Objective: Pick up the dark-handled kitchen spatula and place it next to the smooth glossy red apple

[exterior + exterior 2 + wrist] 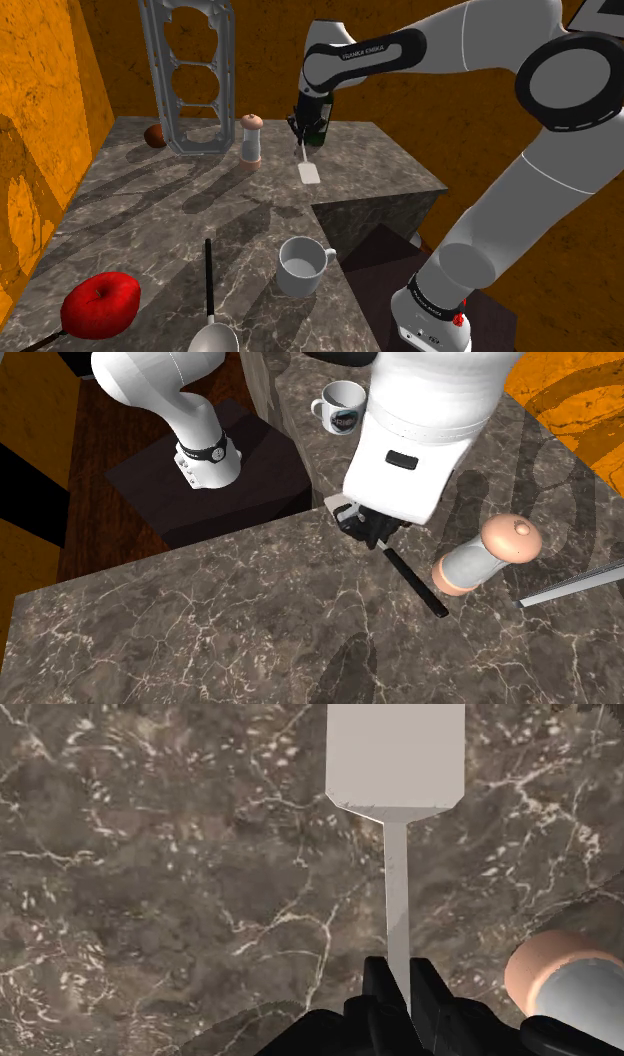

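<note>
A dark, veined marble desk [120,220] stands against orange walls. At its near corner in the shoulder view lies the red apple [100,303], with a long-handled spoon [209,290] and a white mug [303,265] off to that view's right. Well apart from these, toward the far edge, the hand [399,966] is clamped on the spatula [397,764]. Its two fingers pinch the thin pale neck just ahead of the dark handle [418,584] (which juts out behind the hand in the second exterior view). We judge the spatula light and stiff. The narrow neck looks smooth and liable to swivel between the pads, so a hold closer to the handle would steady it. Whether the blade is clear of the desk we cannot tell. The arm reaches long across the desk, forearm roughly level and wrist bent down, with the hand near the grinder [251,138].
</note>
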Action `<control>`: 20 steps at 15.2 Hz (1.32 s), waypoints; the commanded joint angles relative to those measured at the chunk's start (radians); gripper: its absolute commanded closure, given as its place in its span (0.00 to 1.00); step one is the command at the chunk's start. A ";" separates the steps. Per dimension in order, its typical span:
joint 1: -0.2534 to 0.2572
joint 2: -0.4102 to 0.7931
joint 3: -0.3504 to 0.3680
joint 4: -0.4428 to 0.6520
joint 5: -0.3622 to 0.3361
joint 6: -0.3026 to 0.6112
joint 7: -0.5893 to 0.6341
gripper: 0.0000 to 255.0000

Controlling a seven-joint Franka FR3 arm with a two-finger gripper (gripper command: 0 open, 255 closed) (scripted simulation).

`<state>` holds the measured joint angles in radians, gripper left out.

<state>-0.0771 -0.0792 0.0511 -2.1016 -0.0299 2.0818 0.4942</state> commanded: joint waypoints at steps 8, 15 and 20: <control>0.000 -0.022 0.000 0.099 0.003 -0.121 -0.005 1.00; 0.054 -0.048 0.066 0.093 0.006 -0.145 0.114 1.00; 0.106 -0.047 0.136 0.098 0.009 -0.152 0.235 1.00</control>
<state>0.0158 -0.1341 0.1690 -2.0079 -0.0209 1.9273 0.6956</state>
